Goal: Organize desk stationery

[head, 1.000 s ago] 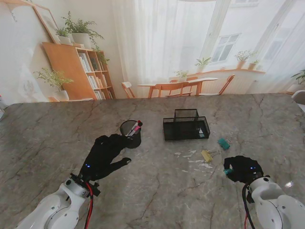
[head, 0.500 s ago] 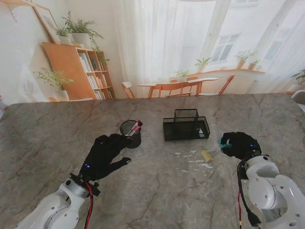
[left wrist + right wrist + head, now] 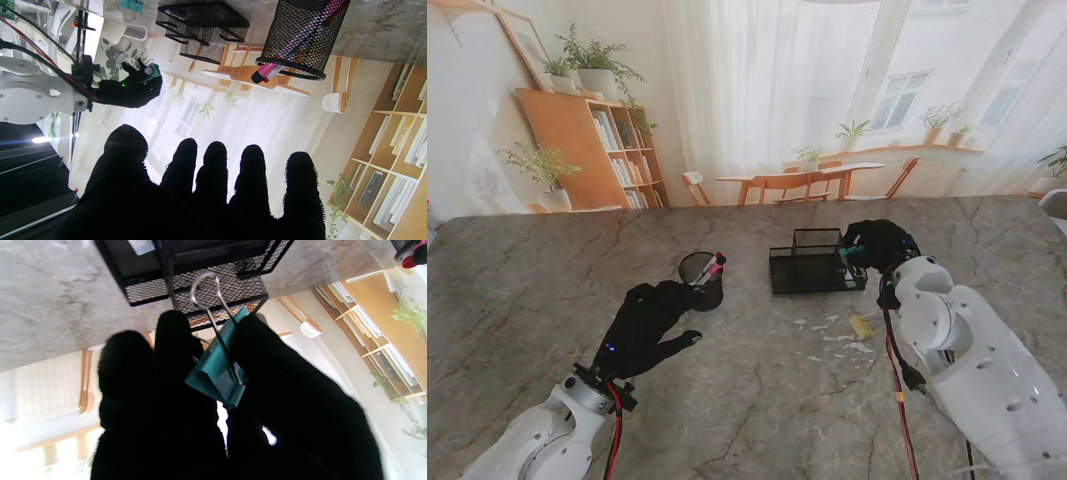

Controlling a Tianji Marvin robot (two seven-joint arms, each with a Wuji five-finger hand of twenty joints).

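One teal binder clip (image 3: 217,373) is pinched in the right hand (image 3: 879,243), seemingly over the mesh organizer (image 3: 815,262); left hand (image 3: 649,318) splayed, empty.

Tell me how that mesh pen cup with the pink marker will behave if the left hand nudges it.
The mesh pen cup is open wire mesh, so probably light and apt to slide on the smooth stone table. It stands tall and narrow, with the pink marker leaning over its rim, so a high push from the left hand might tip it.
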